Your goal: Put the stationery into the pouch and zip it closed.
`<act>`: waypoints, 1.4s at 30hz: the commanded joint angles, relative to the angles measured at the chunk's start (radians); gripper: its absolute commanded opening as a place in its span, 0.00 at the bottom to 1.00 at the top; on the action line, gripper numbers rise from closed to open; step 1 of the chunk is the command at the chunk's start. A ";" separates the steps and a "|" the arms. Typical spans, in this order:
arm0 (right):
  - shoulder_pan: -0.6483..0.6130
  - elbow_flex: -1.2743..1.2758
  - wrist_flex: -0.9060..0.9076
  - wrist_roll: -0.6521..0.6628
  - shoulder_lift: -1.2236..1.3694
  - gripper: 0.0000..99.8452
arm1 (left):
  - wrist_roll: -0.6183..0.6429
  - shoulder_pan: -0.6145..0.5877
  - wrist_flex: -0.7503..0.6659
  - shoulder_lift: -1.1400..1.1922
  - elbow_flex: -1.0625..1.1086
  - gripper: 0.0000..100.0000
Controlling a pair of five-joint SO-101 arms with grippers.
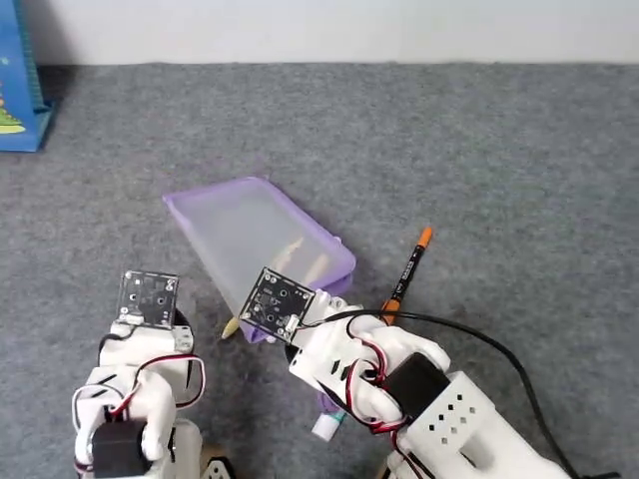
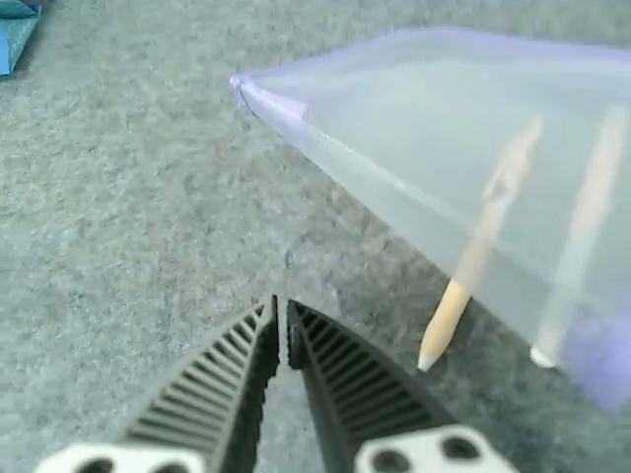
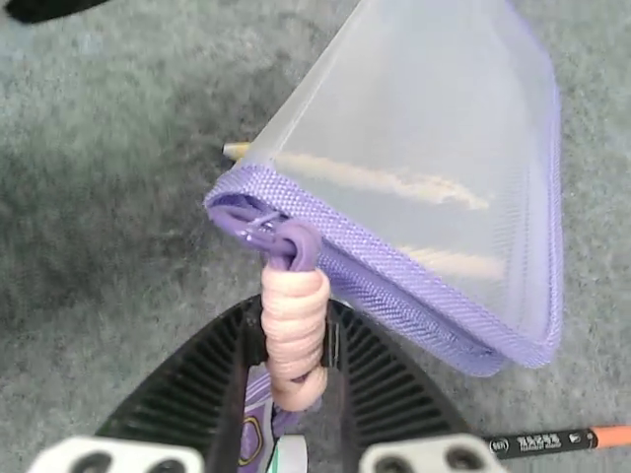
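The right claw is gripping narrowly on the pink coiled cord pull, which is hanging from the purple zip slider. Directly ahead of its fingertips, the one translucent, purple-edged fabric pouch is resting on the grey carpet, with its corner by the slider raised. The woven zip edge is running away from the slider slantwise across the claw's front, so closing it would likely mean drawing the pull along that line.

The left claw is holding nothing, with its jaws nearly together. It is hovering over bare carpet with the pouch ahead and off to one side, apart from it.

Two pale wooden pencils are showing through the pouch wall, and the tip of one is poking out at the corner beside the slider. One black marker pen with orange ends is lying outside. It is beside the right claw on the side away from the left claw, with its long axis pointing away from the arm. The right claw is clearly nearer to it. A white-ended object under that arm is too hidden to name.
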 commanded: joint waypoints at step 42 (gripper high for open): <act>0.047 -0.123 -0.096 -0.011 -0.041 0.01 | 0.226 0.180 -0.129 -0.011 0.021 0.26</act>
